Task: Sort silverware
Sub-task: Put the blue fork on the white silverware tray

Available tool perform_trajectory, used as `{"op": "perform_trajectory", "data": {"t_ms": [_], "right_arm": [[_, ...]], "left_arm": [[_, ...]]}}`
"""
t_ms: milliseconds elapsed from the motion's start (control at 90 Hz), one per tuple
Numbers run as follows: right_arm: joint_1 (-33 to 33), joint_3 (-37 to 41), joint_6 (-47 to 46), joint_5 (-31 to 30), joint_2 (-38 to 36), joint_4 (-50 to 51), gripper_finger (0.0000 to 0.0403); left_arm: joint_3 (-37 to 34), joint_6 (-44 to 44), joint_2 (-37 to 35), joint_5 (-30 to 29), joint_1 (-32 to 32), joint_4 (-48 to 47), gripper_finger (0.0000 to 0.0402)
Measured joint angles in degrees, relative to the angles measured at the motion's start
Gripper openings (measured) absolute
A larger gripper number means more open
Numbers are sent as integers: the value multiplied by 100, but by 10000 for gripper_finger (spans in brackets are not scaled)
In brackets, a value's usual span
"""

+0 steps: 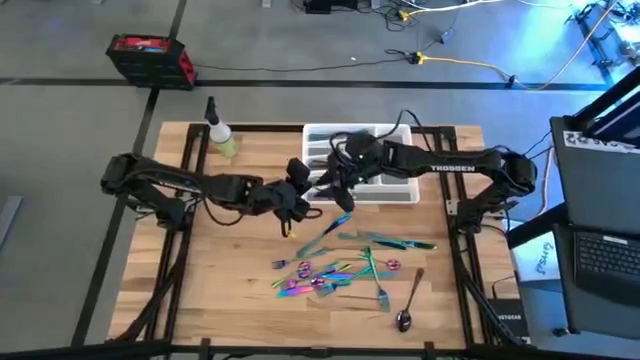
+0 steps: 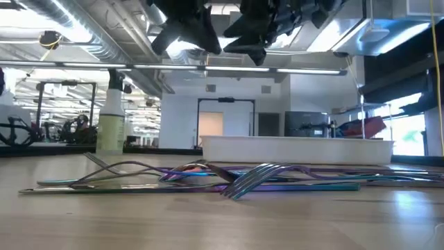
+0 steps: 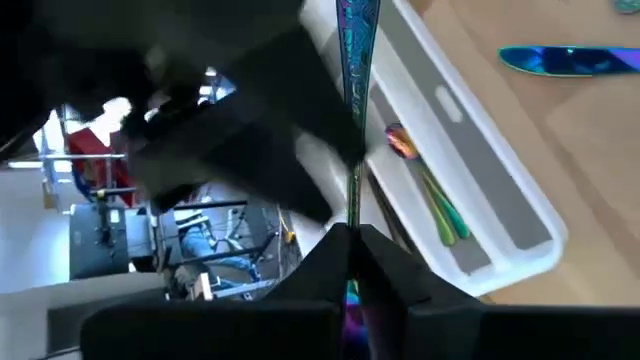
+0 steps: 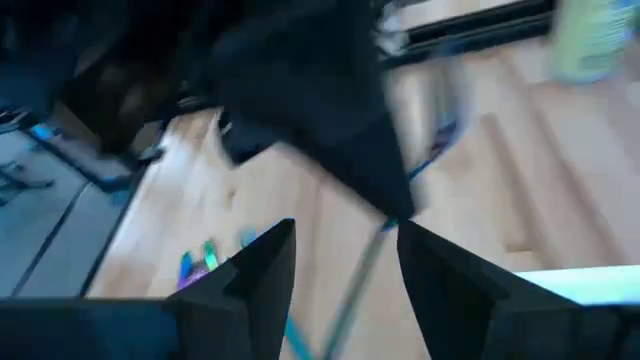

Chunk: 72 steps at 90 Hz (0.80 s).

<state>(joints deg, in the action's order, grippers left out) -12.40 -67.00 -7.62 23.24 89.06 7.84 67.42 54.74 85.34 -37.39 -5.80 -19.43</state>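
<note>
1. Your left gripper [image 3: 352,262] has its jaws pinching a slim rainbow utensil [image 3: 354,60], held up beside the white tray [image 1: 395,192].
2. Your right gripper [image 4: 345,262] hangs over that tray, jaws spread.
3. Remaining silverware [image 1: 345,268] sits scattered on the near surface [image 1: 230,290].

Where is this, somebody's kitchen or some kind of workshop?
Most likely a robotics lab or workshop, not a kitchen. The wooden table stands on a bare grey floor strewn with cables, a laptop sits alongside, and the low view shows exposed ceiling ducts.
</note>
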Motion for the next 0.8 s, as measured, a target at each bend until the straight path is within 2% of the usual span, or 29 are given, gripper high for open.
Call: {"op": "perform_trajectory", "data": {"t_ms": [489,633,800], "right_arm": [[-118,0,-399,88,-6,195,134],[-116,2,-397,75,-6,316,104],[-114,2,-395,71,-6,266,48]], "left_arm": [[4,88,-17,-288,-2,94,0],[7,94,-17,-303,-2,106,0],[7,92,-17,-449,-2,175,0]]}}
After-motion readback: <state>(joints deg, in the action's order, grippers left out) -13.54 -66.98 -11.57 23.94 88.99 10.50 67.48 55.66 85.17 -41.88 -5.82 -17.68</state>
